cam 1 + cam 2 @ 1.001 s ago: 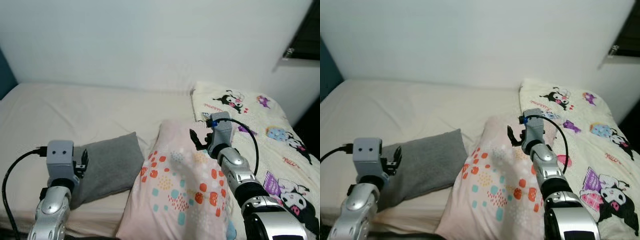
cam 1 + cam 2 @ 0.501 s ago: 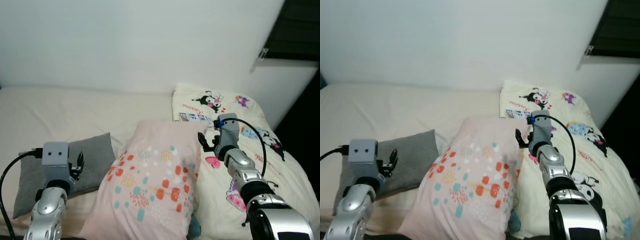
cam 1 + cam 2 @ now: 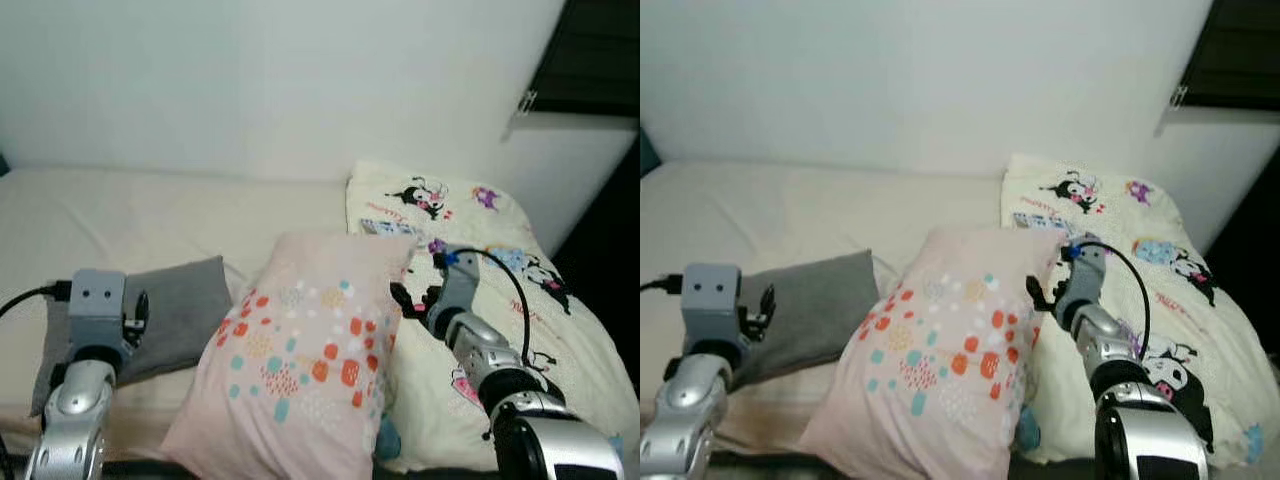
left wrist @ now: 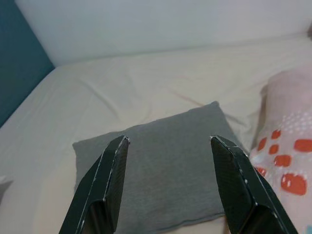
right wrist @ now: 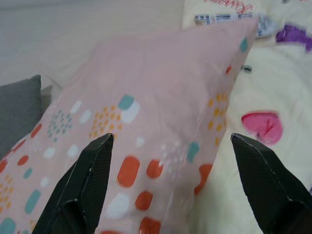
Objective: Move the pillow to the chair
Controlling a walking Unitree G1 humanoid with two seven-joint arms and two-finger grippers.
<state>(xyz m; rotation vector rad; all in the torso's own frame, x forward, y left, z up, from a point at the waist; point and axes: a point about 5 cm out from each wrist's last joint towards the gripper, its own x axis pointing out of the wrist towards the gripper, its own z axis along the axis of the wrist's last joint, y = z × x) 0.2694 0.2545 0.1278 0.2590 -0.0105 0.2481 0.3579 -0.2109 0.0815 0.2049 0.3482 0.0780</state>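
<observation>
— Location of the pink dotted fabric pillow (image 3: pixel 300 370)?
— On the cream-sheeted bed (image 3: pixel 150 215), near edge, between the flat grey cushion (image 3: pixel 175 310) on the left and the cartoon-print cream blanket (image 3: pixel 480 260) on the right.
— Tool status?
— Right gripper (image 5: pixel 170 190): fingers spread wide, aimed at the pillow's right edge. Left gripper (image 4: pixel 168 183): fingers apart, over the grey cushion — holding nothing.

We're in a bedroom of a home: a bed (image 3: pixel 150 215) with a cream sheet runs along a plain white wall (image 3: pixel 280 80). On it lie a pink spotted pillow (image 3: pixel 300 370), a grey cushion (image 3: pixel 175 315) and a cream cartoon-print blanket (image 3: pixel 480 250), with a dark window (image 3: pixel 590 50) at the upper right.
</observation>
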